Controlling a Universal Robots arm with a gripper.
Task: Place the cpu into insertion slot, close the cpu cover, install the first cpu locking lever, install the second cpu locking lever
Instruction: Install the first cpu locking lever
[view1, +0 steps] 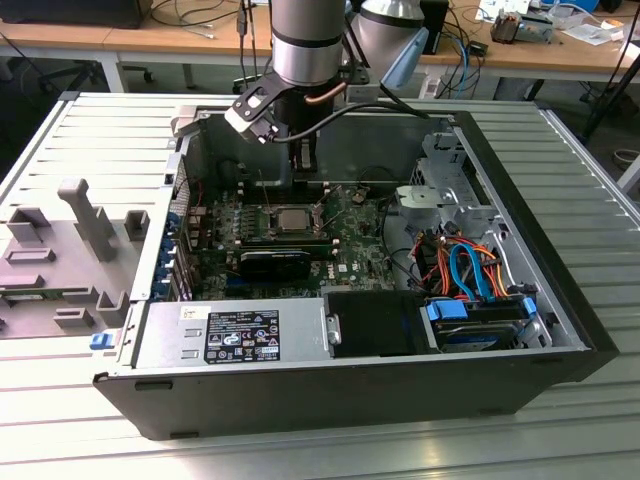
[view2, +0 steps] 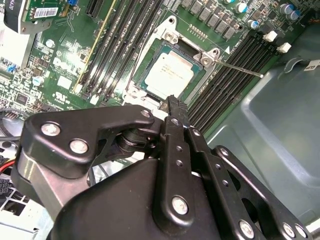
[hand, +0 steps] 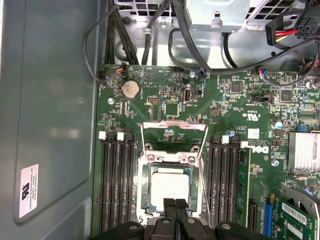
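Gripper (hand: 175, 204) closed and empty, tips over one cpu (hand: 170, 184) edge; cover (hand: 174, 125) stands open at the opposite edge.

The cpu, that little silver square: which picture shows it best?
The second wrist view: the cpu sits whole and close there. In the first wrist view, the pincer hides one edge. In the exterior view it is a tiny grey square.

My arm (view1: 308, 40) comes straight down from above. Below it my pincer (hand: 175, 204) points downward, its two black fingers (hand: 169, 206) pressed together, tips side by side.
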